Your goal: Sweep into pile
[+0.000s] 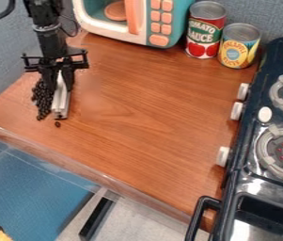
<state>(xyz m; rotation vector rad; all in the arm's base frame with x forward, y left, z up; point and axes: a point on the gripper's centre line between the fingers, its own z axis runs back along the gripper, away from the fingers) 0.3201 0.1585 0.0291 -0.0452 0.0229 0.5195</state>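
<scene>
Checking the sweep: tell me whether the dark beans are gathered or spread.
Mostly gathered: the dark beans lie in a narrow cluster beside the pale tool, with one stray bean past its lower end.

Bright, fairly even light covers the worktop, with a pale sheen along its edge at lower left. Glare whitens at least 2 patches of the stove, lower right.

dark beans: small, glossy, nearly black; bunched in a narrow, elongated heap on the left part of the brown counter, running from far to near, just left of the bar
stray bean: a single dark one, apart from the heap, just beyond the bar's near end
pale bar: long, narrow, whitish-grey, gripped at its far end, near end lower
</scene>
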